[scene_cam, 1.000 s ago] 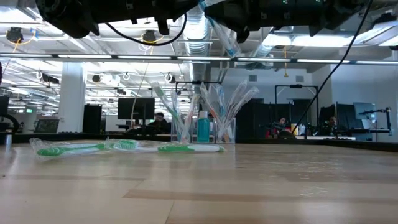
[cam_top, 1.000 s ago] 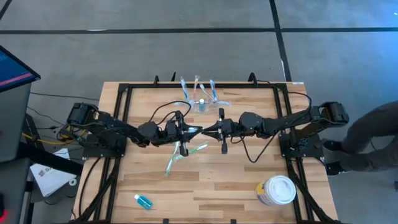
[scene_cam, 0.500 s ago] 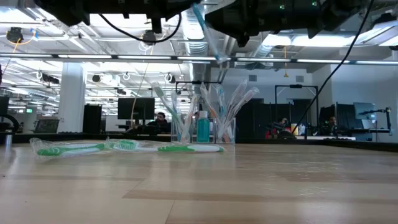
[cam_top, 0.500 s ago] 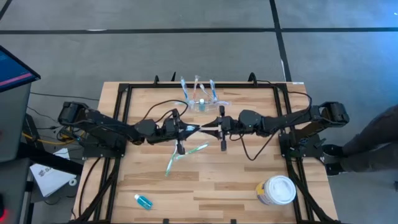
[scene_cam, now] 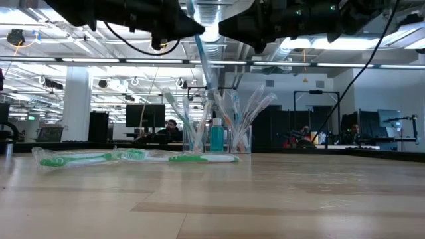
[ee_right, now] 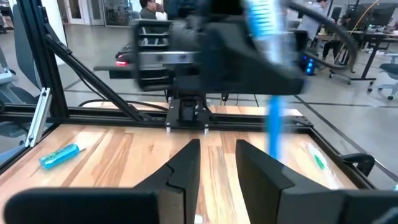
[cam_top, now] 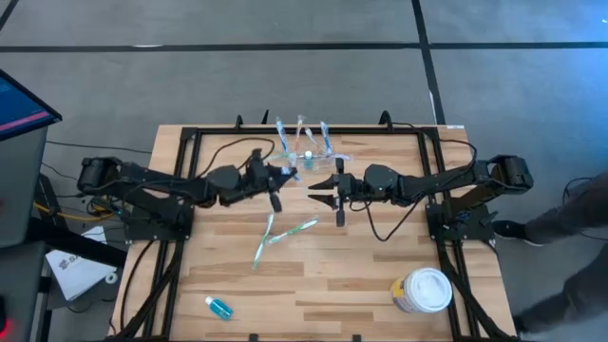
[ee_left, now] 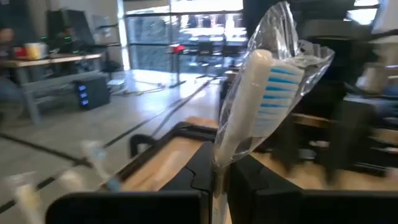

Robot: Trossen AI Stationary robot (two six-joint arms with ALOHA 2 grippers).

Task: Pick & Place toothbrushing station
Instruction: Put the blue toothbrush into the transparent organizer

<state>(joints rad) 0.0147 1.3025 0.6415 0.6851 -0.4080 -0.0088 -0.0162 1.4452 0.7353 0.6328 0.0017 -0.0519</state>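
Far left in the high view, a dark monitor [cam_top: 21,104] is seen at the frame's edge, beside the wooden table [cam_top: 313,285]. At the lower left of the tabletop a small blue tube [cam_top: 218,307] is laid flat. Above it, left of centre, the left gripper [cam_top: 282,174] is held over the table, and its jaws are clamped on a wrapped blue-bristled toothbrush [ee_left: 261,106]; in the left wrist view the brush is seen rising from between the closed fingers [ee_left: 205,168], its clear wrapper still on. In the low view that brush [scene_cam: 201,56] is shown hanging down at an angle, above the table's surface.

Below the left gripper, two green toothbrushes [cam_top: 285,233] are found lying on the wood near the centre, crossing each other.

At the upper centre of the table, near the back rail, the toothbrushing station [cam_top: 309,152] is placed: a clear low holder with wrapped brushes standing in it and a small blue bottle [scene_cam: 217,136] set between them. It is touched by neither gripper.

Just right of centre, the right gripper [cam_top: 321,188] is pointed toward the left one, apart from it, with its jaws parted and nothing held between them.

At the lower right, a round white-lidded tub [cam_top: 423,290] is seen standing.
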